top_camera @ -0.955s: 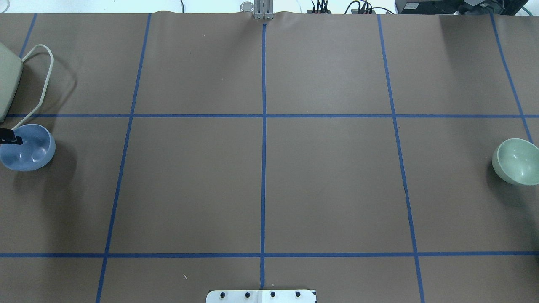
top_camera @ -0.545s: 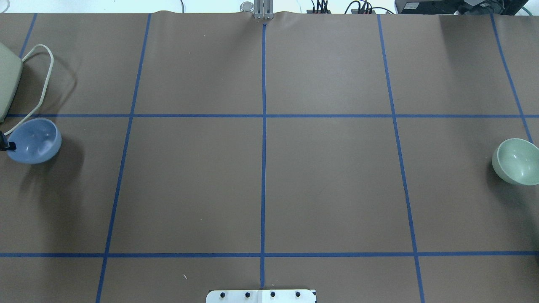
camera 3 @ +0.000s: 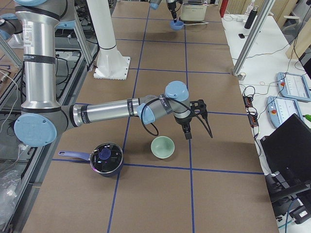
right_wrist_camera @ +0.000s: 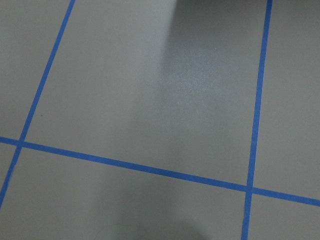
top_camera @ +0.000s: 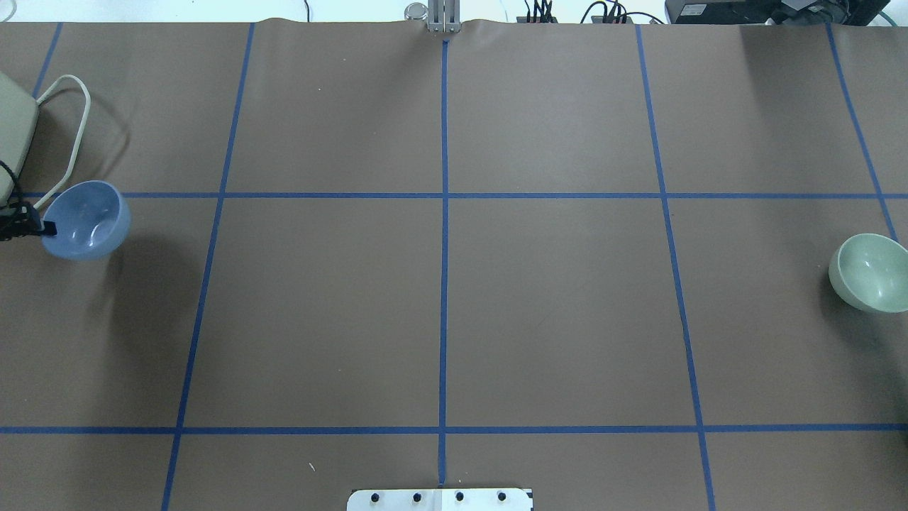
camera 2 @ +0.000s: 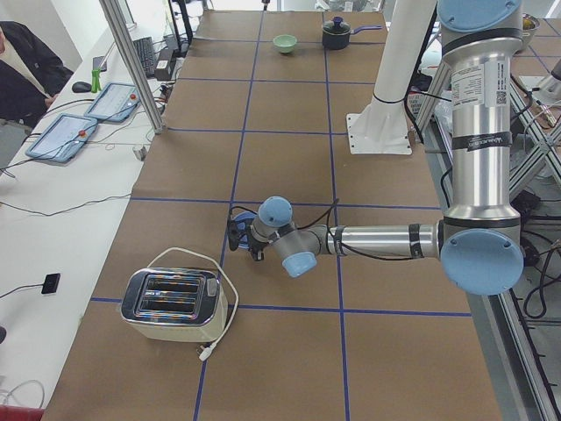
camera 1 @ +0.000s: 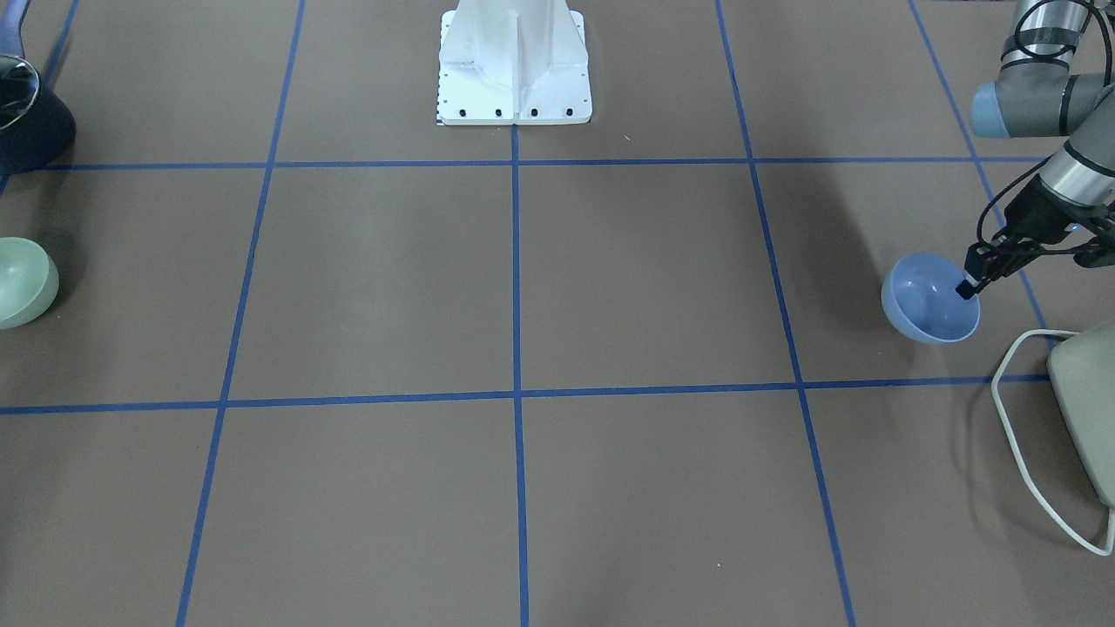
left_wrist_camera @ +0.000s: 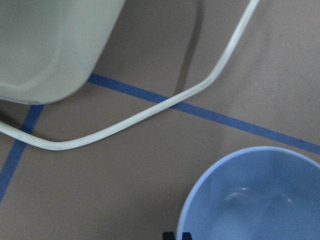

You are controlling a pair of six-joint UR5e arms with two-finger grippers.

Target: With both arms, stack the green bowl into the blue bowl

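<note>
The blue bowl (top_camera: pixel 89 220) hangs tilted above the table at the far left, and also shows in the front view (camera 1: pixel 928 300) and the left wrist view (left_wrist_camera: pixel 255 195). My left gripper (top_camera: pixel 42 227) is shut on its rim, one finger inside the bowl (camera 1: pixel 969 290). The green bowl (top_camera: pixel 871 273) stands upright on the table at the far right edge (camera 1: pixel 22 283). In the exterior right view my right gripper (camera 3: pixel 199 136) hovers just beyond the green bowl (camera 3: pixel 162 146), apart from it. It is open.
A cream toaster (top_camera: pixel 14 135) with a white cord (top_camera: pixel 71 142) stands just behind the blue bowl. A dark pot with a lid (camera 3: pixel 104 158) stands near the green bowl on the robot's side. The white base pedestal (camera 1: pixel 514 70) stands mid-table at the robot's edge.
My left gripper has carried the blue bowl to the right and farther from the robot, and the bowl has tilted more. The green bowl has not moved.
</note>
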